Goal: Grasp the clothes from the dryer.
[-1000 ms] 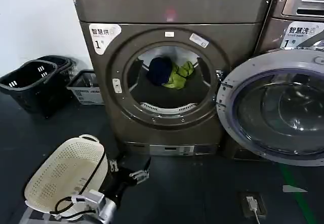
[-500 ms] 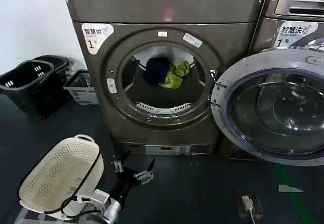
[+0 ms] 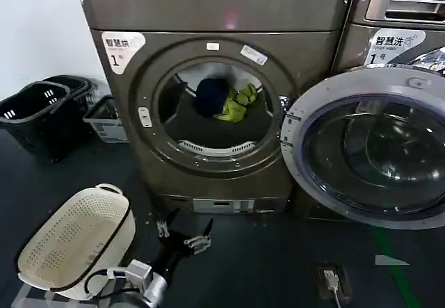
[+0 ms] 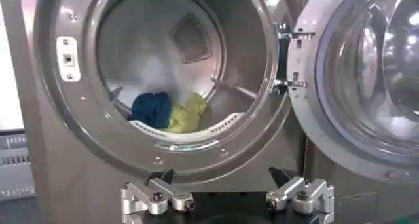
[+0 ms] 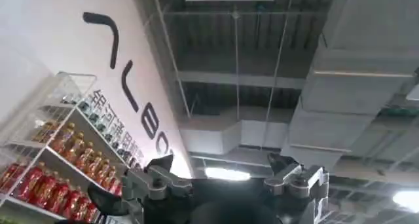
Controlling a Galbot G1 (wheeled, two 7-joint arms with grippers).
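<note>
The whole front of the dryer [image 3: 208,106] has slid leftward in the head view over the last second, and the left gripper [image 3: 182,233] has barely moved, holding low in front of the machine. I'd read that as the robot squaring up for the reach: the porthole is wide open, the door [image 3: 368,148] swung fully off to the right, nothing in the way.

The clothes [image 3: 224,99] lie at the back of the drum, navy on the left touching the lime piece on the right, untouched.

The left gripper hangs low, below the porthole rim, fingers spread and empty. It has to rise and go in a good way yet.

The left wrist view looks straight into the drum and shows the clothes [image 4: 169,111] resting on the drum floor. The right gripper [image 5: 226,179], released too, points up at a ceiling and a drinks shelf [image 5: 59,160], so that arm is parked.
</note>
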